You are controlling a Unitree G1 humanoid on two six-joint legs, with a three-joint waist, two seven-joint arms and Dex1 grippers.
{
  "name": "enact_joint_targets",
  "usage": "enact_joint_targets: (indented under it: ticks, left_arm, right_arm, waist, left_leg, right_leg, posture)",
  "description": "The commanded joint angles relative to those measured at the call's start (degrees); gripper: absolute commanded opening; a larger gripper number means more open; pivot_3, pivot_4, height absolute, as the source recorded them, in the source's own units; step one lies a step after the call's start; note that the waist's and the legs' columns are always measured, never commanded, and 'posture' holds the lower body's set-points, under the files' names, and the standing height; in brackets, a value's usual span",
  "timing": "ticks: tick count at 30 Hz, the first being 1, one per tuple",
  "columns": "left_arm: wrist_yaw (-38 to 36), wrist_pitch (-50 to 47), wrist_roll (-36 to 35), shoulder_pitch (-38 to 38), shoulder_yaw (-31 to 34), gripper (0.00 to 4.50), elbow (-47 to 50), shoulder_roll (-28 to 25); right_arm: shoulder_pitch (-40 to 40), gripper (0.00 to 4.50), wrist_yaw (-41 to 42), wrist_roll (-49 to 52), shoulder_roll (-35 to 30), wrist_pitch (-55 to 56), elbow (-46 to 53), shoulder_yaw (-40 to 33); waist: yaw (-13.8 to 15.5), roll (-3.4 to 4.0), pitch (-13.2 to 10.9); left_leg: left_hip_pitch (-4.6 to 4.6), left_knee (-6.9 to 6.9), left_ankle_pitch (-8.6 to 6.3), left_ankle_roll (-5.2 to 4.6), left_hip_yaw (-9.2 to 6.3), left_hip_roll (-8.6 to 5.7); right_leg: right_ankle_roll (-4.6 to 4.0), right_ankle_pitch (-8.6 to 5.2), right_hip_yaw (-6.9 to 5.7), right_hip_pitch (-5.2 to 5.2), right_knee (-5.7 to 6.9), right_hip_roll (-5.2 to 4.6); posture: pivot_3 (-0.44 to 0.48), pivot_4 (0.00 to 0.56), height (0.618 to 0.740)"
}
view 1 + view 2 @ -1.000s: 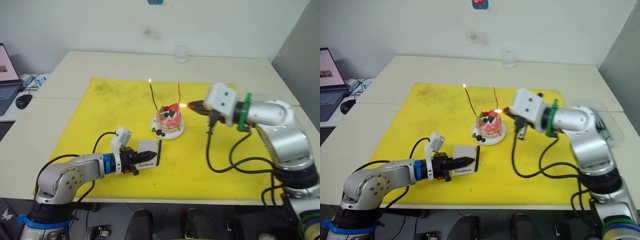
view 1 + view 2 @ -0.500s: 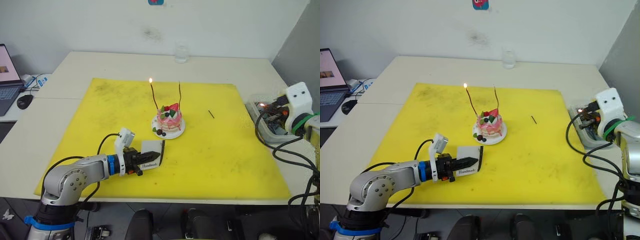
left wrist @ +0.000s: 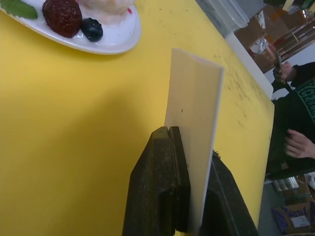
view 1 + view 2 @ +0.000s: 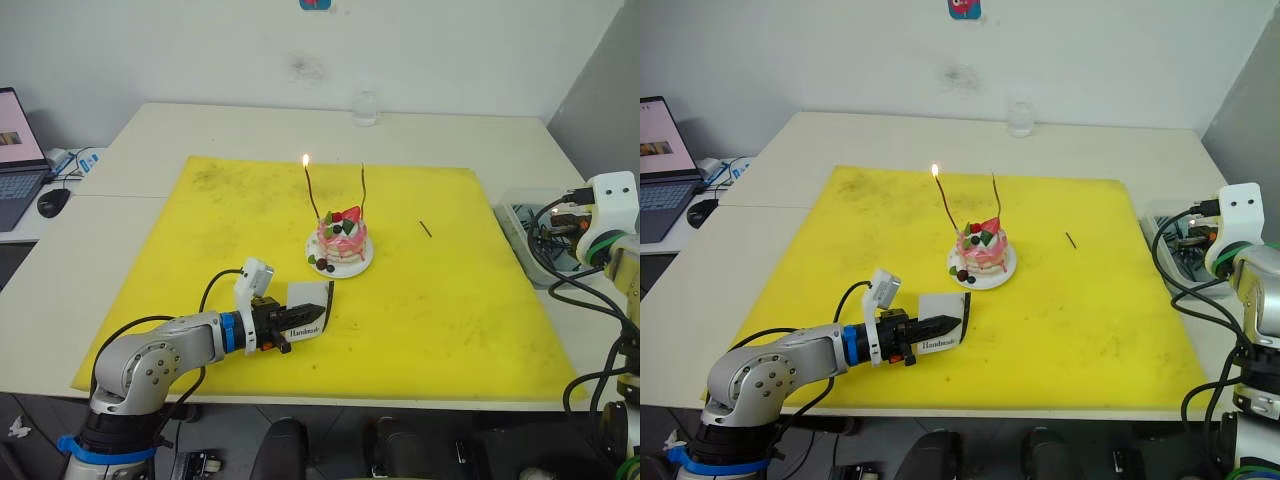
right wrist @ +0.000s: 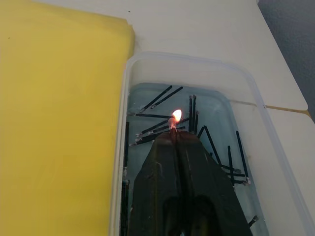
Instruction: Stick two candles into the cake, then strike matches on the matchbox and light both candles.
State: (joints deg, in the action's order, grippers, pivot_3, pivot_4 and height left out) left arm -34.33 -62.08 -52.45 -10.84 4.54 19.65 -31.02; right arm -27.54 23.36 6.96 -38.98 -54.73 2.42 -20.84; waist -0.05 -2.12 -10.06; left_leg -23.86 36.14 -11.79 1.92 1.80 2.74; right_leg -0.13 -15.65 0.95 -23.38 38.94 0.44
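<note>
Left gripper (image 3: 189, 147) is pinching the matchbox (image 3: 194, 123), cake (image 4: 341, 240) just ahead of its fingertips. Right gripper (image 5: 173, 133) is clamped on a burning match (image 5: 174, 120) over a water tub (image 5: 256, 128).

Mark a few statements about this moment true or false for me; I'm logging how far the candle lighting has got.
1. Both candles are lit. False: the robot's-left candle carries a flame; the other candle shows none.
2. The left claw is shut on the matchbox. True.
3. The right claw holds a burning match over a clear tub of water with spent matches. True.
4. The matchbox lies flat on the yellow mat. False: it is held on edge.
5. A loose match lies on the mat to the robot's right of the cake. True.
</note>
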Motion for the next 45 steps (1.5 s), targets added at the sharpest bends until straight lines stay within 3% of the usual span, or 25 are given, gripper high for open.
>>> enact_joint_targets:
  ticks: [1, 2, 5, 15, 19, 22, 30, 38, 45]
  left_arm:
    - [-0.4, 0.4, -0.1, -0.8, -0.7, 0.00, 0.9, 0.5]
    - [-0.5, 0.5, 0.0, -1.0, -0.8, 0.00, 0.7, 0.4]
    - [-0.7, 0.6, 0.2, -1.7, -1.2, 0.00, 0.2, 0.5]
    - [-0.7, 0.7, 0.4, -1.9, -0.9, 0.00, 0.3, 0.7]
    - [-0.7, 0.8, 0.5, -1.8, -0.8, 0.00, 0.2, 0.7]
    - [-0.8, 0.9, 0.7, -1.9, -0.7, 0.00, 0.0, 0.6]
    - [-1.7, 1.4, 1.6, -3.7, -1.4, 0.00, -1.7, 0.6]
    - [-2.4, 1.6, 2.4, -4.5, -1.6, 0.00, -2.0, 0.8]
    - [-2.4, 1.4, 2.3, -4.2, -1.3, 0.00, -1.3, 0.8]
  right_arm:
    - [0.7, 0.03, -3.7, 0.2, 0.6, 0.2, 3.3, -3.6]
    - [0.8, 0.03, -4.9, 0.2, 1.3, 0.4, 3.5, -4.3]
    - [0.8, 0.93, -7.8, -0.2, 2.1, 2.0, 2.8, -5.2]
    - [1.8, 4.45, -11.0, 1.4, 3.2, 5.7, 5.5, -6.9]
    - [3.2, 4.48, -10.4, 2.4, 3.1, 5.9, 8.6, -7.5]
    - [5.4, 4.48, -5.2, 6.2, 2.6, 6.7, 14.1, -6.2]
    - [8.0, 4.48, 5.2, 11.4, 3.9, 10.3, 21.4, 7.7]
    - [0.1, 4.48, -1.2, 6.1, 12.2, 14.5, 7.3, 16.5]
    - [-6.4, 4.48, -6.1, 1.8, 17.8, 19.7, -8.4, 18.4]
  waist:
    - [0.0, 0.00, 0.0]
    - [0.0, 0.00, 0.0]
    - [0.0, 0.01, 0.0]
    - [0.0, 0.01, 0.0]
    - [0.0, 0.01, 0.0]
    - [0.0, 0.02, 0.0]
    - [-0.1, 0.02, 0.0]
    - [-0.1, 0.02, 0.0]
    - [-0.1, 0.02, 0.0]
  left_leg:
    - [0.00, 0.00, 0.00, -0.01, 0.01, 0.00]
    - [0.00, 0.00, 0.01, -0.01, 0.01, -0.01]
    - [0.00, 0.00, 0.02, -0.03, 0.01, -0.01]
    - [0.00, 0.00, 0.04, -0.07, 0.00, -0.03]
    - [-0.01, 0.00, 0.04, -0.07, 0.00, -0.02]
    - [0.00, 0.00, 0.04, -0.07, -0.02, -0.02]
    - [0.03, 0.01, 0.06, -0.11, -0.10, -0.01]
    - [0.00, 0.01, 0.10, -0.17, -0.08, -0.03]
    - [-0.05, -0.01, 0.10, -0.17, -0.09, -0.03]
  right_leg:
    - [0.01, 0.00, 0.01, 0.00, 0.00, -0.03]
    - [0.02, 0.00, 0.01, 0.00, 0.00, -0.03]
    - [0.05, 0.01, 0.01, 0.00, 0.00, -0.05]
    - [0.07, 0.03, 0.01, 0.00, 0.01, -0.06]
    - [0.07, 0.03, 0.01, 0.00, 0.01, -0.07]
    - [0.08, 0.02, -0.01, 0.01, 0.01, -0.08]
    - [0.11, 0.05, -0.06, 0.06, 0.02, -0.07]
    - [0.15, 0.07, -0.01, 0.06, -0.01, -0.16]
    - [0.15, 0.07, -0.04, 0.05, -0.02, -0.16]
  posture:
    - [0.000, 0.150, 0.740]
    - [0.000, 0.150, 0.740]
    - [0.000, 0.150, 0.740]
    - [0.000, 0.150, 0.740]
    - [0.000, 0.150, 0.740]
    - [0.000, 0.150, 0.740]
    - [0.000, 0.150, 0.740]
    - [0.000, 0.150, 0.740]
    - [0.000, 0.150, 0.740]
